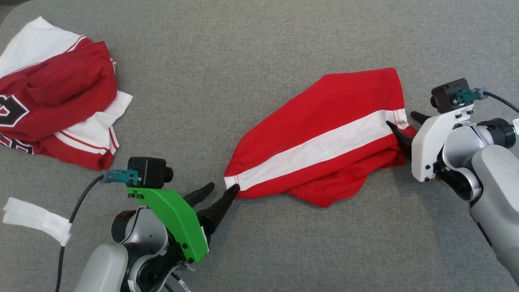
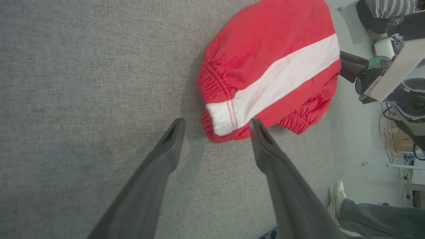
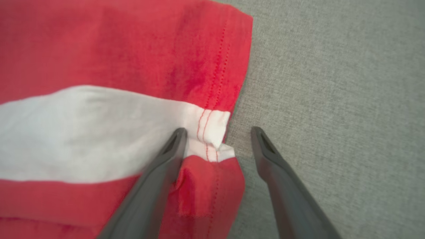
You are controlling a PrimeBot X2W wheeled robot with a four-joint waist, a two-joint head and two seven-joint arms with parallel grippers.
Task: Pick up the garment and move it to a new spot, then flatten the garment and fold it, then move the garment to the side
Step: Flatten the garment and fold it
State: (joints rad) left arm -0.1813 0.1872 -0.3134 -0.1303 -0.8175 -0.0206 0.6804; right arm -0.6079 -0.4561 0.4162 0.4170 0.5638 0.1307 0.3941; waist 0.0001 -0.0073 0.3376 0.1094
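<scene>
The garment [image 1: 324,138] is a pair of red shorts with a white side stripe, lying crumpled and slanted on the grey surface right of centre. My left gripper [image 1: 224,187] is open at its lower-left end, one fingertip touching the white-striped waistband; in the left wrist view the elastic end [image 2: 225,116] lies just ahead of the open left gripper [image 2: 216,122]. My right gripper [image 1: 401,118] is open at the hem on the upper right. In the right wrist view one finger [image 3: 166,156] rests on the garment [image 3: 99,132] and the other stands on bare cloth beside the hem.
A heap of dark red and white garments [image 1: 56,105] lies at the far left. A white strip [image 1: 36,219] lies at the left edge beside my left arm's cable. A person's shoe and jeans leg [image 2: 337,196] stand beyond the table edge. Grey fabric surface [image 1: 259,40] stretches behind.
</scene>
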